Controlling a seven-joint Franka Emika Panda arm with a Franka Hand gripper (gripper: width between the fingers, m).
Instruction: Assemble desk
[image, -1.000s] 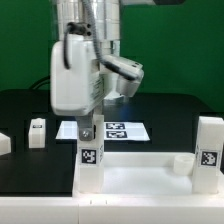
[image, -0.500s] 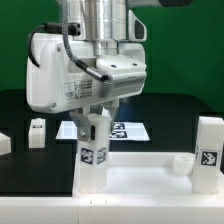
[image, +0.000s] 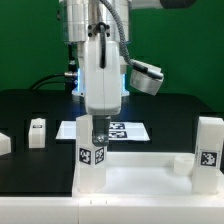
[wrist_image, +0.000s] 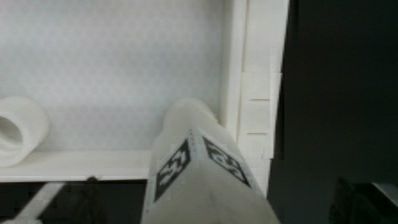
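Nearest lies the desk top (image: 140, 180), a smooth white plastic slab with a raised rim. At its corner on the exterior view's left, a square tagged leg (image: 92, 158) stands upright. The gripper (image: 93, 128) straddles the leg's upper end, jaws spread, fingers (wrist_image: 63, 200) clear of its faces. A second leg (image: 208, 150) stands toward the exterior view's right, near a round socket (image: 181, 161). Behind are the marker board (image: 130, 130), a loose leg (image: 37, 131) and the black table (image: 170, 110).

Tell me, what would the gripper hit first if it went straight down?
Probably the upright white leg right below the gripper, at the desk top's corner, though its open jaws may slide down either side.
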